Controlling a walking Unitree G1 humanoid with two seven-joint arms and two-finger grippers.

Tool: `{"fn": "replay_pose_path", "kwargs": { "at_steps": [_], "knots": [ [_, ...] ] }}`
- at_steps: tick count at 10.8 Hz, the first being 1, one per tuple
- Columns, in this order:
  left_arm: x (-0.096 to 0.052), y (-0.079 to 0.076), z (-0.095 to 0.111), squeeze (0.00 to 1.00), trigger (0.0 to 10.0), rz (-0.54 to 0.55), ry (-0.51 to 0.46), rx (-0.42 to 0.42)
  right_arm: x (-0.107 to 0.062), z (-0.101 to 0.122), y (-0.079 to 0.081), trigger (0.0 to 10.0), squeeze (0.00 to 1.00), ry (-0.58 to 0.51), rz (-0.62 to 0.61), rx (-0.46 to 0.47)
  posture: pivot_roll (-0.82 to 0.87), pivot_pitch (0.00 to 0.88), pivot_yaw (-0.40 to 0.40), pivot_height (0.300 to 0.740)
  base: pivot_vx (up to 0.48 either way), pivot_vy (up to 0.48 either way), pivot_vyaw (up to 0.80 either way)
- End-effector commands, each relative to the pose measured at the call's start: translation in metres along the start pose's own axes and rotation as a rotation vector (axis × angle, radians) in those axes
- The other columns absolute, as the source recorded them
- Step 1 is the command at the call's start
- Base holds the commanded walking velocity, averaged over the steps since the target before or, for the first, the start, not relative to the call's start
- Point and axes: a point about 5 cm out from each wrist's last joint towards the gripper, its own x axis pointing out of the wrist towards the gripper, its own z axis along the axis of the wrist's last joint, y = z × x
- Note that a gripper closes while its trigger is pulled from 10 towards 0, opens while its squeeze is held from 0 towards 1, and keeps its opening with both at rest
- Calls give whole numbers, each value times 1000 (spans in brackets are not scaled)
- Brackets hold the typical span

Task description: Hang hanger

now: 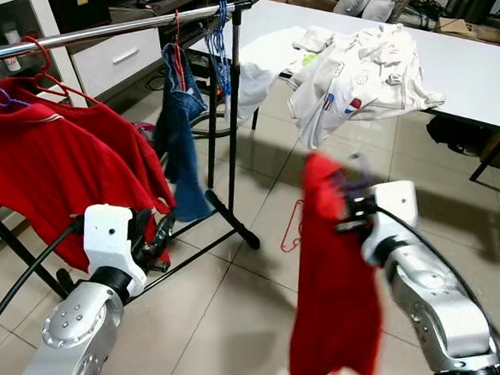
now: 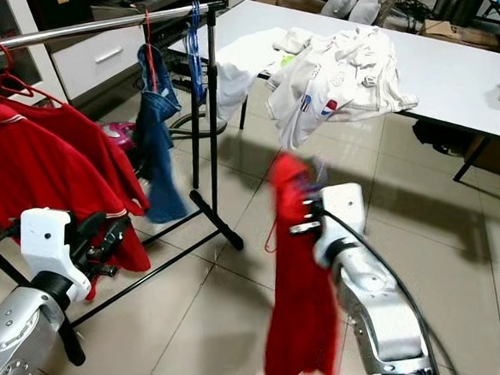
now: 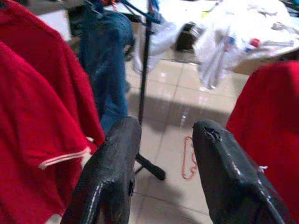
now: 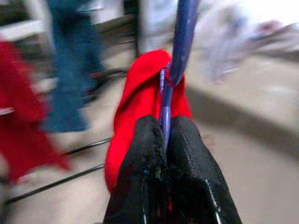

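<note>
— What is gripped? — A purple hanger [image 4: 175, 60] with a red shirt [image 1: 335, 302] is pinched in the right claw [image 4: 164, 135], seen by wrist.
— And room? — Left claw [image 3: 163, 163] spread, floor with a red hanger between claws; rail [image 1: 93, 31] beyond.

- right gripper [image 4: 164, 140] — black fingers, pinched on a purple-blue hanger [image 4: 180, 51]
- shirt [image 1: 338, 276] on that hanger — plain red
- left gripper [image 3: 163, 154] — black fingers, parted
- both arms — silver with white wrist blocks
- rail [image 1: 102, 30] — shiny chrome on a black stand
- hung shirts [image 1: 51, 167] — red, one sleeve edged with a pale stripe
- jeans [image 1: 179, 124] — dark blue
- table [image 1: 473, 69] — white, with white clothes [image 1: 361, 64] marked red and blue
- floor [image 1: 241, 300] — beige tiles
</note>
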Motion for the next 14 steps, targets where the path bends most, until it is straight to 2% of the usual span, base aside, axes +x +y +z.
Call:
{"fn": "replay_pose_path", "kwargs": {
  "at_steps": [1,2,4,6,9,13,14],
  "knots": [
    [0,-1,12,0,10000,27,-57,25,-1,22,6,10000,0,-71,96,16,166,55,-84,740,337,0,0],
    [5,-2,16,0,10000,48,-63,55,-1,24,8,10000,0,-82,142,-33,166,51,-94,740,349,0,0],
    [8,-2,16,0,10000,95,-63,47,1,27,14,10000,0,-52,237,-66,161,47,-118,740,351,0,800],
    [8,-2,13,0,10000,131,-68,24,6,27,12,10000,0,-44,246,-61,161,45,-131,740,349,0,766],
    [7,-3,15,0,10000,144,-79,25,10,34,8,10000,0,-60,219,-80,162,39,-153,740,351,0,0],
    [5,-7,26,0,10000,91,-94,141,12,30,12,10000,0,-59,230,-63,193,28,-141,740,340,0,0],
    [6,-7,28,0,10000,85,-99,144,13,29,12,10000,0,-62,217,-76,197,24,-130,740,330,0,0]
  ]
}}
